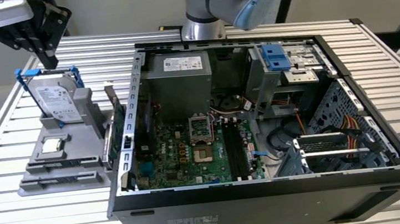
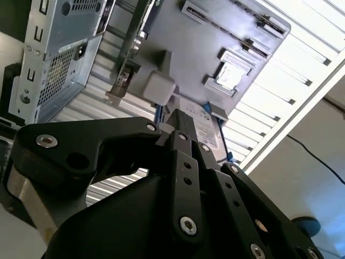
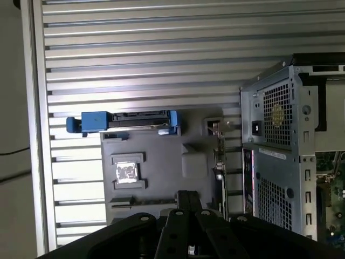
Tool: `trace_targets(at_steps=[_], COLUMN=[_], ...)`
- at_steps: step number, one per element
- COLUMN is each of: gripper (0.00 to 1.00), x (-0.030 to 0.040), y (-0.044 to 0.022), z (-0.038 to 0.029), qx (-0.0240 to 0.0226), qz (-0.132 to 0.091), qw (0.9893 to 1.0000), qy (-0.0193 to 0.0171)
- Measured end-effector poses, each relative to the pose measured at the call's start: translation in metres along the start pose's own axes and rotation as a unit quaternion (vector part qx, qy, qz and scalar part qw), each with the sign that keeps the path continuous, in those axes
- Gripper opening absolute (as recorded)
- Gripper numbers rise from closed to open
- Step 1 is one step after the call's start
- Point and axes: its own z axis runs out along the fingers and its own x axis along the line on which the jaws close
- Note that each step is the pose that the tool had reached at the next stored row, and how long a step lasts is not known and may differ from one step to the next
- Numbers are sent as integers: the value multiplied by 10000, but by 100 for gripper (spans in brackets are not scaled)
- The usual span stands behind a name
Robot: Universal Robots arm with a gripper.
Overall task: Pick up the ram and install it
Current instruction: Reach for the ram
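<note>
Slatted metal table (image 1: 40, 223), plain grey wall behind. The open PC case (image 1: 269, 200) fills the centre and right of the exterior view. Its motherboard (image 1: 182, 158) is exposed and the long black slots (image 1: 235, 152) look empty. At the exterior view's left, just beside the case, sits a grey holder (image 1: 75, 158). A hard drive (image 1: 57, 99) with a blue handle stands at the holder's far end. A green card (image 1: 119, 134) with a metal bracket stands between holder and case.

Step, by my read: approach for the pick, nothing installed yet. The arm's gripper (image 1: 49, 61) hangs in the upper left of the exterior view, above the hard drive and well clear of the holder.

Best candidate for the ram (image 3: 144, 201) is the thin dark strip on edge in the holder's slot, at the end away from the hard drive. It shows in the first wrist view. Edge-on I can't make out its colour or chips, so that's a judgement. It's well apart from the black slots.

Jaws: pressed together in both wrist views, holding nothing, touching nothing.

The pick would likely call for:
- jaws spread wider than the stick is thick
- pads facing its flat sides
- coming down over mid-length, keeping off the green card nearby
</note>
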Motion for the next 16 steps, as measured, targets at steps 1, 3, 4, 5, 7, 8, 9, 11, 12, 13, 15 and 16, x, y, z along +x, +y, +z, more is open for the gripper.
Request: trace_targets(at_steps=[1, 3, 4, 5, 7, 8, 9, 11, 12, 13, 15, 16], gripper=[0, 0, 0, 0, 0, 0, 0, 0, 0, 0, 0, 0], x=[20, 61, 79, 102, 146, 166, 185, 225, 245, 264, 299, 309], y=[-2, -5, -7, -8, -12, -13, -14, -17, -18, -20, -22, -23], z=[0, -1, -2, -2, -4, -4, -4, -5, -5, -6, -7, -7], qx=[0, 0, 0, 0, 0, 0, 0, 0, 0, 0, 0, 0], qz=[0, 0, 0, 0, 0, 0, 0, -1, -2, -4, -8, -10], qw=[10000, 10000, 10000, 10000, 10000, 10000, 10000, 10000, 10000, 10000, 10000, 10000], qy=[0, 0, 0, 0, 0, 0, 0, 0, 0, 0, 0, 0])
